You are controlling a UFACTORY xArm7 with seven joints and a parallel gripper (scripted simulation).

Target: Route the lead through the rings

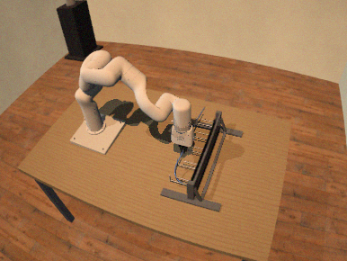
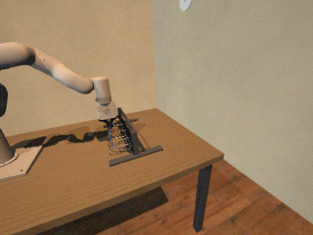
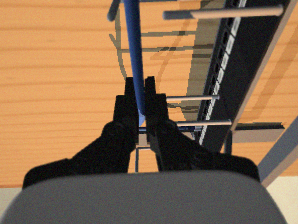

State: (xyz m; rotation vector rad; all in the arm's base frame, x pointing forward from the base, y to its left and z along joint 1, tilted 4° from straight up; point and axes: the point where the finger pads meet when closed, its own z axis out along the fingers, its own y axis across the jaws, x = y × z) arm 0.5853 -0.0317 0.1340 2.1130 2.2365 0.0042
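Observation:
The dark rack (image 1: pixel 204 157) (image 3: pixel 235 65) with its patch panel stands on the table, with wire cable-manager rings (image 1: pixel 186 164) sticking out on the arm's side. My gripper (image 1: pixel 182 146) hangs over the middle rings, at their outer ends, away from the panel face, and is shut on the blue lead (image 3: pixel 134 45). In the wrist view the lead runs straight ahead from between my fingertips, alongside the panel and above the ring rods (image 3: pixel 197 98). In the top view the lead (image 1: pixel 179 164) drops from the gripper toward the rings at the rack's near end. The port numbers are too small to read.
The rack rests on two flat grey feet (image 1: pixel 191 199) (image 1: pixel 234 132). The arm's base plate (image 1: pixel 96 137) sits at the table's left. The table edge (image 2: pixel 178 172) lies a little beyond the rack's near foot in the exterior view.

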